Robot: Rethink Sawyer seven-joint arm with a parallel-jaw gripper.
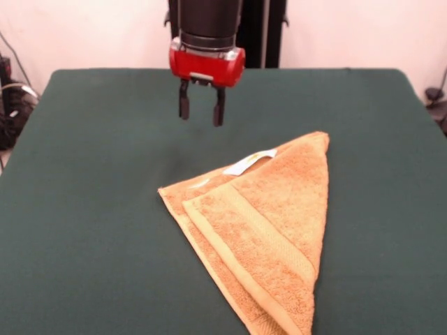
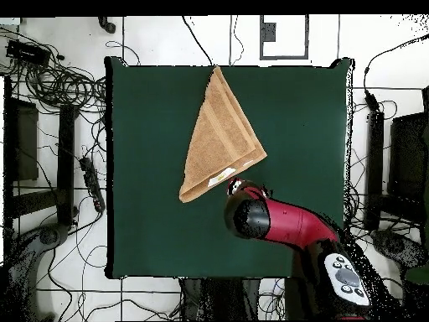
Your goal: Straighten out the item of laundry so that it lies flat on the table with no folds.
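so towel (image 1: 269, 230) folded triangular, long axis front-back on table (image 1: 84, 209); claw (image 1: 201, 112) fingers apart.

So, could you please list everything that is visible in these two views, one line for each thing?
towel: one, tan-orange, folded into a triangle of two layers, on the table, one tip at the table's edge in the overhead view
tag: one, white, at the towel's edge closest to the gripper
table: one, dark green top, much larger than the towel
cables: many, black, on the light floor around the table
gripper: one, red body with black fingers, open, above the table beside the towel, not touching it
arm: one, red and black, reaching over the table
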